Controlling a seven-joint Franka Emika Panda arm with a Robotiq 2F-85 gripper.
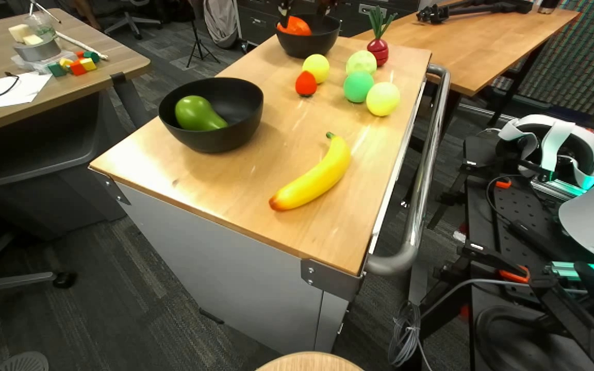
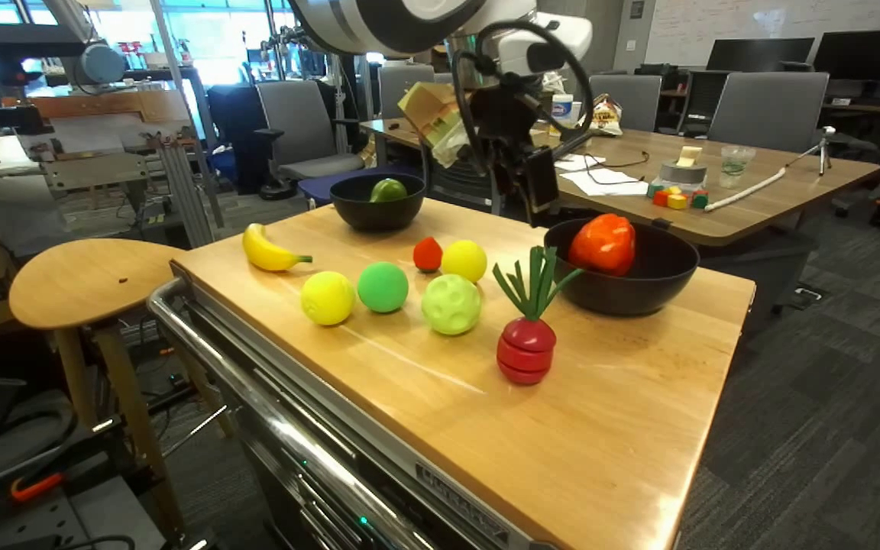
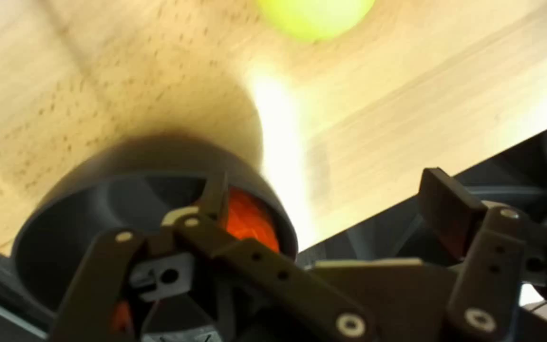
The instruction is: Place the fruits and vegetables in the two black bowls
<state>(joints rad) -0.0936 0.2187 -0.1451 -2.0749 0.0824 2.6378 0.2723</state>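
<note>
Wrist view: yellow round fruit (image 3: 318,18) ahead of your gripper (image 3: 325,204)

Leftmost, one finger (image 3: 214,202) shows over the black bowl (image 3: 69,228) with its orange-red piece (image 3: 253,221). Centre, your fingers stand wide apart, holding nothing; the fruit lies beyond their tips, cut by the view's top edge. Rightmost, the other finger (image 3: 447,213) shows against the tabletop's (image 3: 420,118) edge. If that fruit is next, travel away from the bowl; being round, it has no long axis to match.
</note>
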